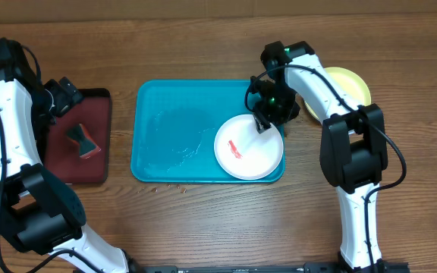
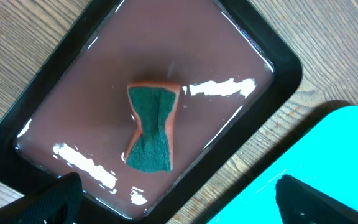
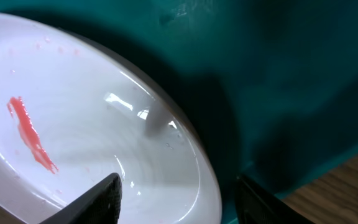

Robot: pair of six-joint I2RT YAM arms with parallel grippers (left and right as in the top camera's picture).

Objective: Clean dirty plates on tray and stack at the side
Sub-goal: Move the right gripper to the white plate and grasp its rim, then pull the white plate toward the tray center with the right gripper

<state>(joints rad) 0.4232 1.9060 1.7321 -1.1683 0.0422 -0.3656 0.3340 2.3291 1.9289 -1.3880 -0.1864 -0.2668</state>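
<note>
A white plate [image 1: 249, 152] with a red smear [image 1: 235, 149] lies in the right end of the teal tray [image 1: 165, 129]. My right gripper [image 1: 268, 115] is open and straddles the plate's far right rim. In the right wrist view one finger [image 3: 98, 199] hangs over the white plate [image 3: 73, 112] and the other over the tray [image 3: 291, 74], with the right gripper [image 3: 179, 205] holding nothing. A yellow-green plate [image 1: 351, 82] rests on the table right of the tray, partly hidden by the right arm. My left gripper [image 1: 67, 95] is open above the dark red tray.
A green-topped sponge [image 2: 153, 127] lies in the middle of the dark red, black-rimmed tray [image 2: 67, 93], ahead of the open left gripper [image 2: 179, 208]. The teal tray's corner [image 2: 334, 143] shows beside it. Wet streaks [image 1: 184, 144] mark the teal tray. Small crumbs [image 1: 173, 184] lie by its front edge.
</note>
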